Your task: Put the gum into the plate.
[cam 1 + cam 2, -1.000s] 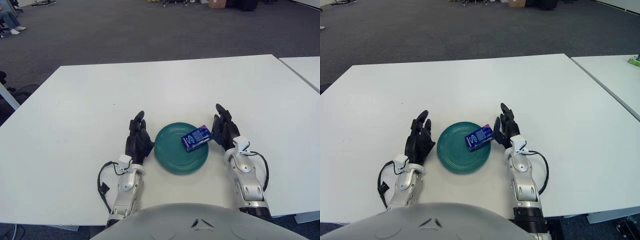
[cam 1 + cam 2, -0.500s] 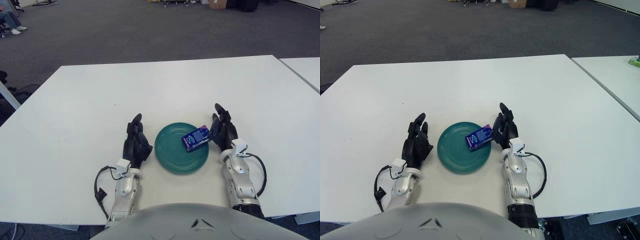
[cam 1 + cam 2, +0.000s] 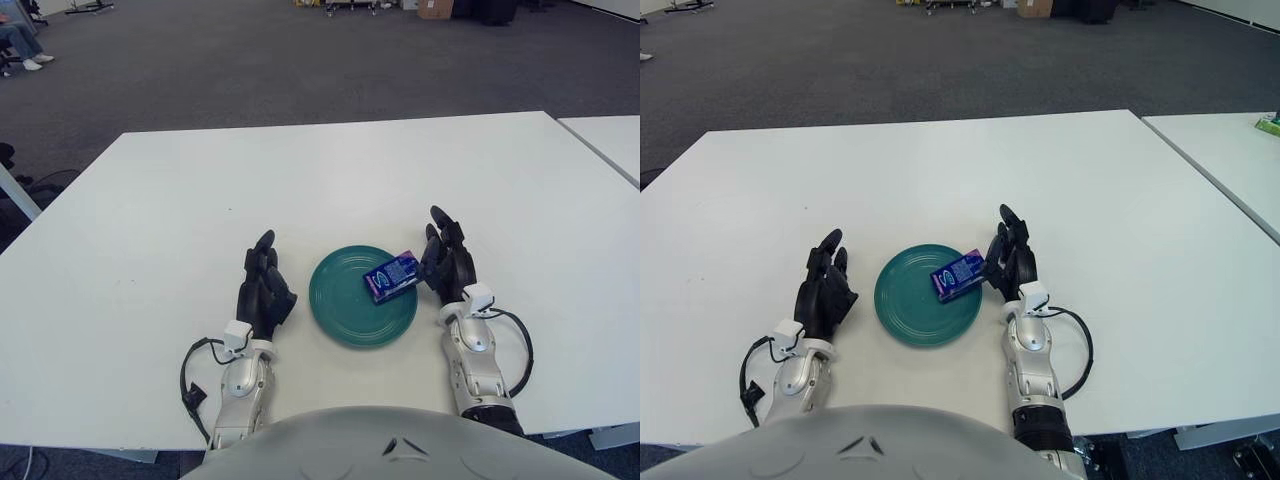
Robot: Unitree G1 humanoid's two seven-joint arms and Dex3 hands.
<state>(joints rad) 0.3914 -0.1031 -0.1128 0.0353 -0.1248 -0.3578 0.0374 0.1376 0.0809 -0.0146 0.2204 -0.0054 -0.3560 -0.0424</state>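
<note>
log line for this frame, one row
gum pack: on right rim of green plate | right hand: at pack | left hand: on table, left of plate

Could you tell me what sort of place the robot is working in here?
Probably an open office or lab: a plain white table on grey carpet, a second table alongside, and equipment along the far wall.

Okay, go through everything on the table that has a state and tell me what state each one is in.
gum: lying in the plate by its right rim, at the right hand's fingertips.
plate: flat on the table, holding only the gum.
right hand: fingers extended, beside the plate's right edge.
left hand: open, idle left of the plate.
</note>
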